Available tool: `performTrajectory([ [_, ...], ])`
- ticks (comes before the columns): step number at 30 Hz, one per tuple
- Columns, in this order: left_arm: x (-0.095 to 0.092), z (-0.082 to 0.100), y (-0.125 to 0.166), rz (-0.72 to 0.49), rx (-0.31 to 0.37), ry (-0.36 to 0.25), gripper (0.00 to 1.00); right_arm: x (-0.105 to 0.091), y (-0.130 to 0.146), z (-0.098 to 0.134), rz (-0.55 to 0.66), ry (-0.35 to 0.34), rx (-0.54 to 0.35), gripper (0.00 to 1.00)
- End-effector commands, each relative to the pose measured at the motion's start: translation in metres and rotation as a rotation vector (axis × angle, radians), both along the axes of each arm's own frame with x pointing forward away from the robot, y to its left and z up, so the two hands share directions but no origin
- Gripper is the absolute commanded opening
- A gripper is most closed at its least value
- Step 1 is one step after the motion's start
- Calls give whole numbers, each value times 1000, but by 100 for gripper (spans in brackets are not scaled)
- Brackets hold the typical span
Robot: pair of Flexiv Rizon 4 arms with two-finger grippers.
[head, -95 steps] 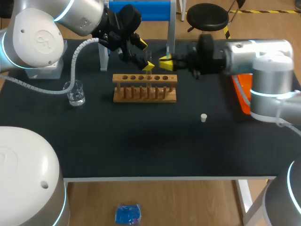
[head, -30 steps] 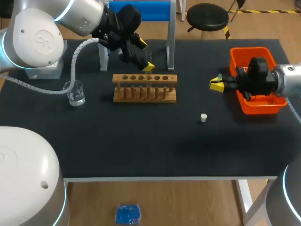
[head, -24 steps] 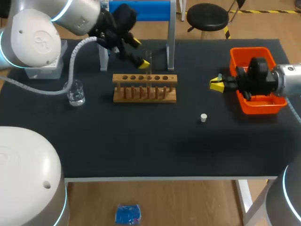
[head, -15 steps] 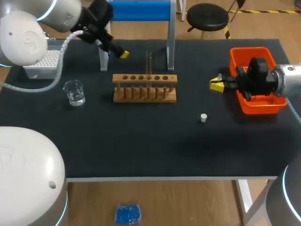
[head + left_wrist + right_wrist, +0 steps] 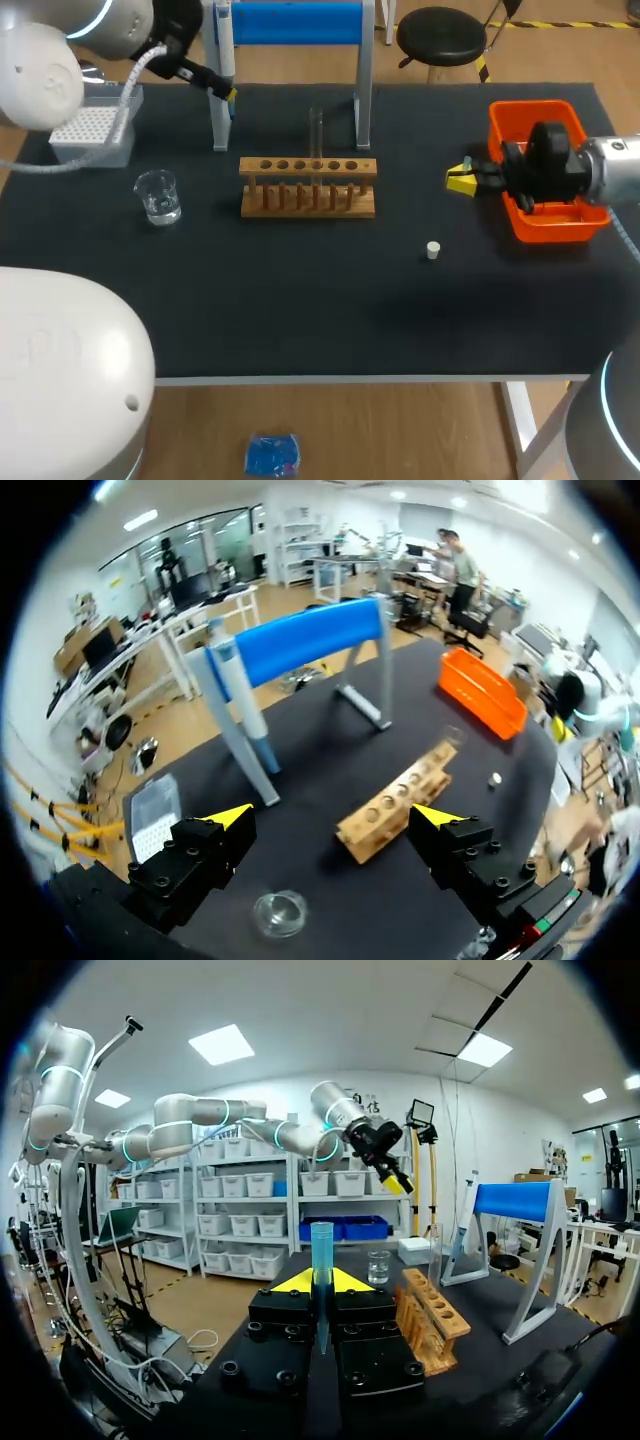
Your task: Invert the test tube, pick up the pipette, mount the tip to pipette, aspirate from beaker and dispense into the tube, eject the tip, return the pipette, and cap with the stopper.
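Stand [image 5: 290,22] with the blue bar sits along the far edge of the table [image 5: 300,300]. Left gripper [image 5: 332,818] hangs just beside its left post, fingers spread and empty. Right gripper [image 5: 460,181], pinched together, sits by the orange bin [image 5: 500,115]. Pipette [image 5: 243,705] hangs down that post. It looks like light, stiff, smooth plastic, I'd guess, best taken round its thick body.

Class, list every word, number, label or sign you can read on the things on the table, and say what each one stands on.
No text can be read.
Beaker: any markings are too small to tell.
Tip box, wooden rack, orange bin, stopper: no print shows.
Blue tube in the right gripper: no print shows.
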State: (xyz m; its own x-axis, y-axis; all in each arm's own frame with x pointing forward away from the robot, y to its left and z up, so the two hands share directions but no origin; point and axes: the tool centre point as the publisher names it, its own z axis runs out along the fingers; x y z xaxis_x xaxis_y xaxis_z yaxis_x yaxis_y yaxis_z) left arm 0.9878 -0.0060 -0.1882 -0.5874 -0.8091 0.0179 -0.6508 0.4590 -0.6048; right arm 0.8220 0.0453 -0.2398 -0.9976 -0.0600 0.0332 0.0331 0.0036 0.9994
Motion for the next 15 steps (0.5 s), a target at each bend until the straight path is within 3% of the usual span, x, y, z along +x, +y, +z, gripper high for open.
performTrajectory([
  [1, 20, 0, 3, 90, 36, 25, 100, 0, -1, 0, 2, 0, 0, 0],
  [6, 36, 7, -4, 190, 70, 1, 100, 0, -1, 0, 2, 0, 0, 0],
  [15, 47, 20, -19, 328, 61, -99, 100, 0, -1, 0, 2, 0, 0, 0],
])
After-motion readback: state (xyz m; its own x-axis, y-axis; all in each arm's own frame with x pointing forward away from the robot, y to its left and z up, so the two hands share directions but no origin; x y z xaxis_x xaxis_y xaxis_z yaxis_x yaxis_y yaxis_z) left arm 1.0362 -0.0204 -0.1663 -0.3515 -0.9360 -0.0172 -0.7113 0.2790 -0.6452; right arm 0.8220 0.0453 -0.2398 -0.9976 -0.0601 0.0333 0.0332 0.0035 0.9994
